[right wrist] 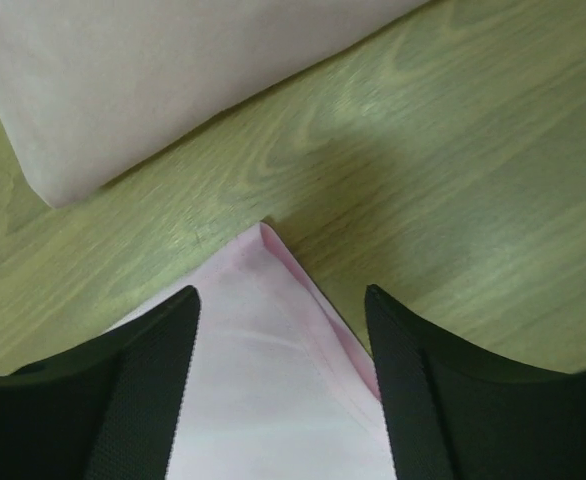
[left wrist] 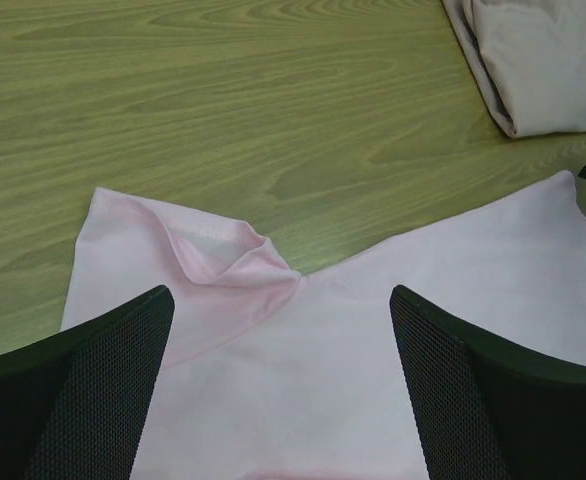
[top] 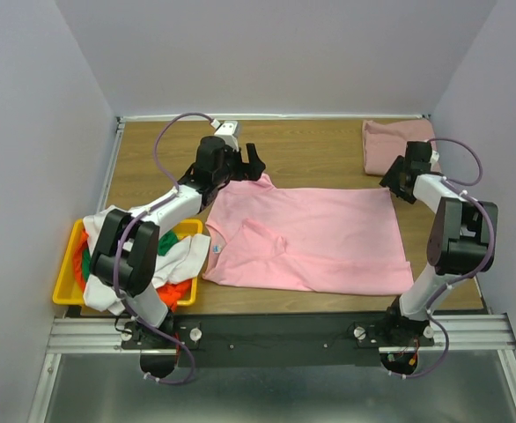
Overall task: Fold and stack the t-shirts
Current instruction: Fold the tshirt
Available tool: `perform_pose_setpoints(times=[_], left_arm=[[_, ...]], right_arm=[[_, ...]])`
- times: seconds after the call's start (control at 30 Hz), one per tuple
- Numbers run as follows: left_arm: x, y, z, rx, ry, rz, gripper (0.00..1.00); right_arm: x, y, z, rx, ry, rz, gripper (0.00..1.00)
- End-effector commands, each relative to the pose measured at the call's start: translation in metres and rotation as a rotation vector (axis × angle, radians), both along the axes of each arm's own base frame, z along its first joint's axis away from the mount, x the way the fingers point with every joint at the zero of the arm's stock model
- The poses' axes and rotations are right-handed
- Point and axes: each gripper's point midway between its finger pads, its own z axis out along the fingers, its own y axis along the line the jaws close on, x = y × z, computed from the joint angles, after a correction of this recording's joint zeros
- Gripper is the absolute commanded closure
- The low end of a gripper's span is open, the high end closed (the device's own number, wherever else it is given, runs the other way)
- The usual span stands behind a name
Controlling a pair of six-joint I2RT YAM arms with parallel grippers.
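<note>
A bright pink t-shirt (top: 311,238) lies spread flat on the wooden table (top: 311,150). My left gripper (top: 240,163) is open above its far left sleeve; in the left wrist view the shirt (left wrist: 303,370) shows between the fingers (left wrist: 93,390), the sleeve rumpled. My right gripper (top: 401,183) is open over the shirt's far right corner (right wrist: 273,350). A folded dusty rose-pink t-shirt (top: 390,144) lies at the far right corner; it shows in the left wrist view (left wrist: 538,60) and the right wrist view (right wrist: 153,70). White, orange and green tees (top: 174,260) sit heaped in the bin.
A yellow plastic bin (top: 69,278) stands at the near left, partly under the left arm. Bare wood lies between the pink shirt and the back wall.
</note>
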Motion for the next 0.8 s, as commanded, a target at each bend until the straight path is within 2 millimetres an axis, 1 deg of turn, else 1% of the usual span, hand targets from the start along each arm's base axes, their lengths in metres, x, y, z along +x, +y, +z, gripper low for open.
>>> perform_pose_setpoints(times=[0.0, 0.1, 0.27, 0.4, 0.57, 0.77], left_arm=[[0.005, 0.000, 0.001, 0.014, -0.006, -0.025, 0.04], [0.006, 0.001, -0.001, 0.015, 0.000, -0.023, 0.04], [0.006, 0.003, -0.005, 0.018, 0.008, -0.028, 0.05], [0.006, 0.005, -0.008, 0.030, 0.010, -0.026, 0.06], [0.010, 0.008, -0.011, 0.060, 0.011, -0.021, 0.07], [0.011, 0.013, -0.012, 0.092, 0.010, -0.007, 0.07]], right_arm=[[0.015, 0.005, -0.006, 0.019, -0.017, 0.059, 0.29], [0.013, 0.003, -0.017, 0.009, 0.010, 0.055, 0.34], [0.016, 0.001, -0.025, 0.010, 0.022, 0.061, 0.38], [0.019, 0.005, -0.030, 0.023, 0.027, 0.078, 0.41], [0.018, 0.008, -0.044, 0.043, 0.050, 0.096, 0.44], [0.018, 0.010, -0.050, 0.049, 0.053, 0.110, 0.51]])
